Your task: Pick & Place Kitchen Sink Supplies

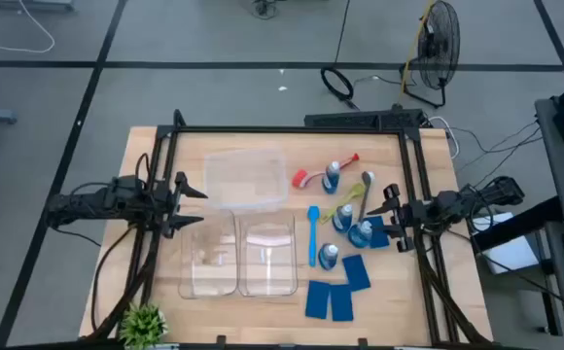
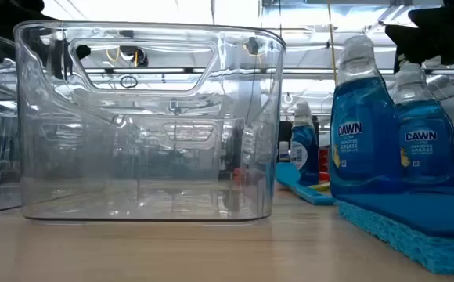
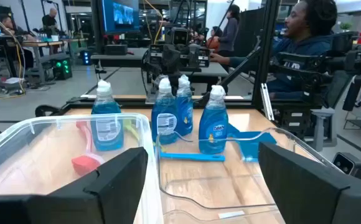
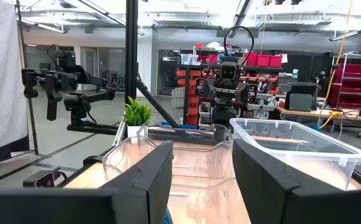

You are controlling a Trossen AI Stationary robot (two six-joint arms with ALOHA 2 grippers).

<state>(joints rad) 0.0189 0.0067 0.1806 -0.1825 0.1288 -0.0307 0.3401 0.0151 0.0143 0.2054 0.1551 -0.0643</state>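
Observation:
Several small blue-liquid bottles point(image 1: 343, 216) with pale caps stand upright right of the table's middle; the low view shows two of these bottles point(image 2: 364, 129) close up. A blue spatula point(image 1: 313, 233), a red brush point(image 1: 311, 175) and a yellow-green spatula point(image 1: 336, 208) lie flat among them. Three flat blue sponges point(image 1: 331, 299) lie toward the near edge. My right gripper point(image 1: 387, 214) is open and stands just right of the bottles, touching none that I can see. My left gripper point(image 1: 196, 206) is open at the left, beside the clear bins.
Three clear plastic bins stand left of the supplies: one point(image 1: 246, 180) toward the far side, two point(image 1: 208, 255) point(image 1: 268, 258) side by side nearer. A small green potted plant point(image 1: 143, 324) stands at the near left corner. A dark frame point(image 1: 292, 131) borders the table. People sit beyond the table point(image 3: 305, 31).

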